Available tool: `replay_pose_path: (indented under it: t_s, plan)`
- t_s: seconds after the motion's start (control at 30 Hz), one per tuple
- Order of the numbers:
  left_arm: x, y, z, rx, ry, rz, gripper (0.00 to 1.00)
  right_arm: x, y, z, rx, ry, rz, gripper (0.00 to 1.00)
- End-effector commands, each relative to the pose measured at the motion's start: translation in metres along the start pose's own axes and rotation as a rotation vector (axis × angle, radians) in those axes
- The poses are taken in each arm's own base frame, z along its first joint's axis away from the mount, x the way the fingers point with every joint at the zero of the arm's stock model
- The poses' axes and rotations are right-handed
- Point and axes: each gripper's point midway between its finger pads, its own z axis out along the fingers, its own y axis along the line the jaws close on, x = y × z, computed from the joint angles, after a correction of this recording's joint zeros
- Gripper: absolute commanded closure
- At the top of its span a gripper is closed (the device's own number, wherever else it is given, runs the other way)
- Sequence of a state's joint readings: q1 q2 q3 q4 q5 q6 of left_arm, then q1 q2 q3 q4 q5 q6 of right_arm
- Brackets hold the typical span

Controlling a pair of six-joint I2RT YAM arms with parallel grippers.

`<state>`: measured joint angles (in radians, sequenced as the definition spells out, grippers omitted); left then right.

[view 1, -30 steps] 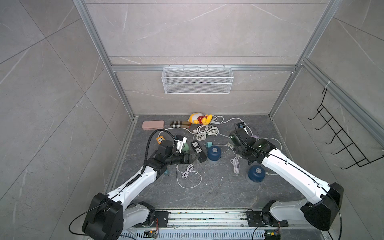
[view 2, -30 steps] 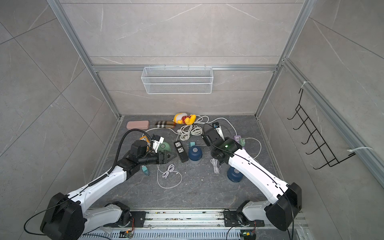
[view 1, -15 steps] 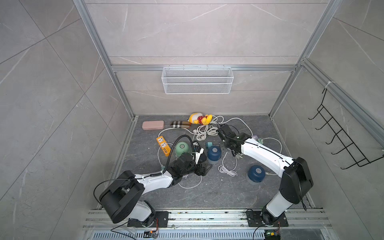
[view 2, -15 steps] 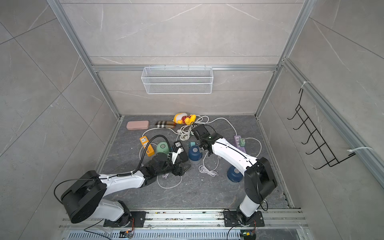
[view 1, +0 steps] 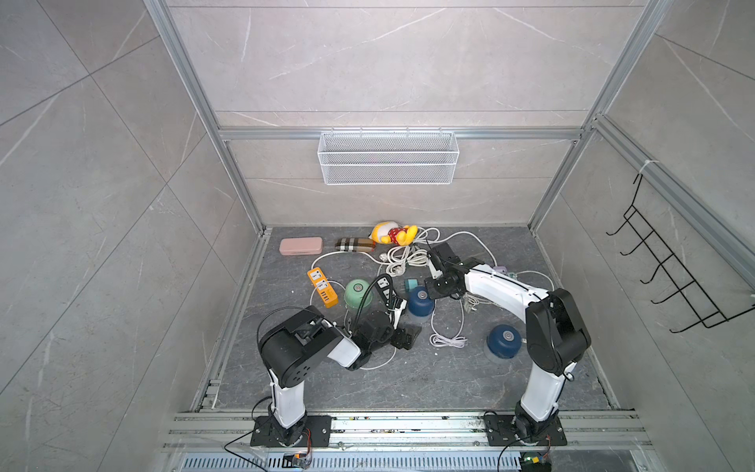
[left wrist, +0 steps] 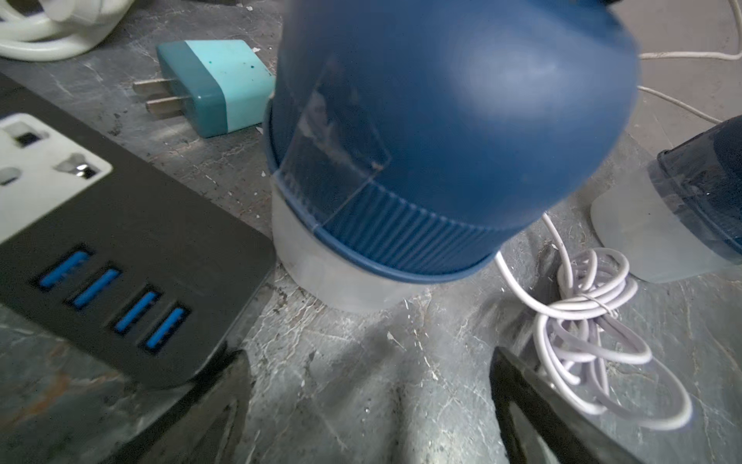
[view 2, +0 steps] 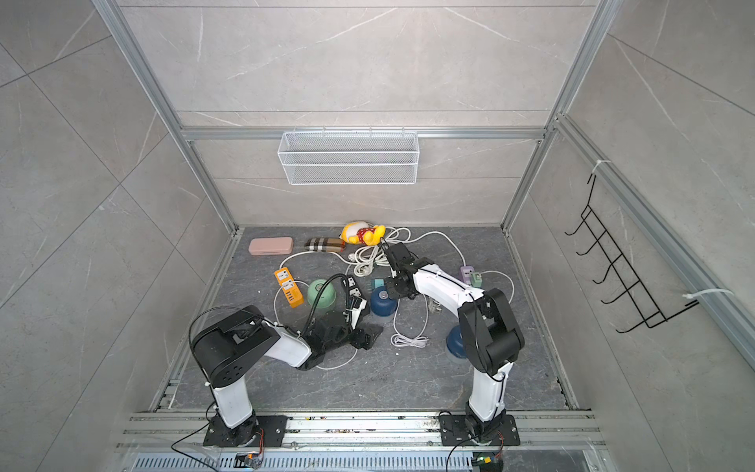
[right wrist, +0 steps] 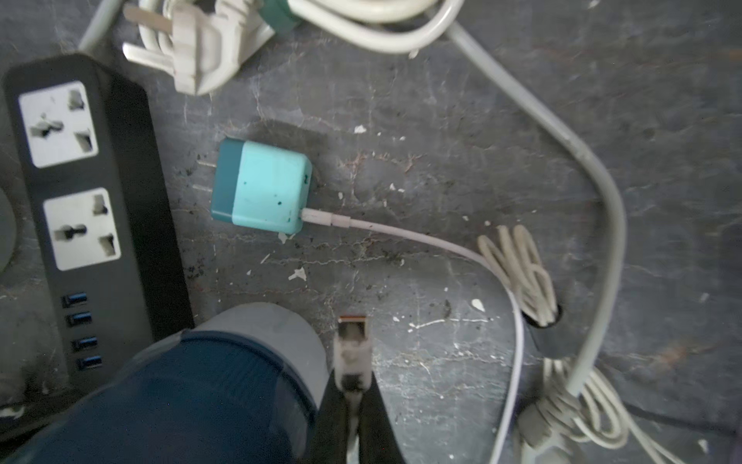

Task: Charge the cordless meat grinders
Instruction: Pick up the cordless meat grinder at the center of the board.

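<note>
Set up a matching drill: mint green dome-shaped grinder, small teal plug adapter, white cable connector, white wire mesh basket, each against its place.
1 mint green dome-shaped grinder
2 small teal plug adapter
3 white cable connector
4 white wire mesh basket

a hung on the back wall
b pinched in the right gripper
c lying on the floor, thin white cable plugged in
d between the orange power strip and the black power strip

Pairs: 1-d, 2-c, 3-b, 4-a

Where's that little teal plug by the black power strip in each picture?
Top view: teal plug, mid-floor, just behind the middle blue grinder.
Top view: same spot.
Left wrist: plug beside that grinder.
Right wrist: plug, prongs facing the black power strip.
Shared landmark: that strip.
</note>
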<state>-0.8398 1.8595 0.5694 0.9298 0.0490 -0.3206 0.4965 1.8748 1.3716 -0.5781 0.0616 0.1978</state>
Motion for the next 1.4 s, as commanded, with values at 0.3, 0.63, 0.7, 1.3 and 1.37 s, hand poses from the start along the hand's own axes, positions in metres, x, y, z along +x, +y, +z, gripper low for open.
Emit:
replay_pose_path:
  t_s: [0.3,0.63,0.7,1.3,1.37]
  plan:
    - [-0.054,0.001,0.017,-0.057,-0.208,0.166,0.03,-0.002,0.012,0.02,-0.122,0.018,0.015,1.0]
    - [-0.057,0.008,0.036,-0.102,-0.199,0.198,0.04,0.009,0.022,0.011,-0.203,0.02,0.022,1.0]
    - [-0.057,0.01,0.038,-0.112,-0.2,0.197,0.04,0.012,0.025,0.006,-0.226,0.012,0.028,1.0]
    - [-0.045,0.015,0.048,-0.127,-0.158,0.219,0.12,0.035,0.046,-0.003,-0.38,0.028,0.048,1.0]
    - [-0.044,0.015,0.049,-0.124,-0.151,0.223,0.17,0.036,0.046,-0.003,-0.382,0.029,0.051,1.0]
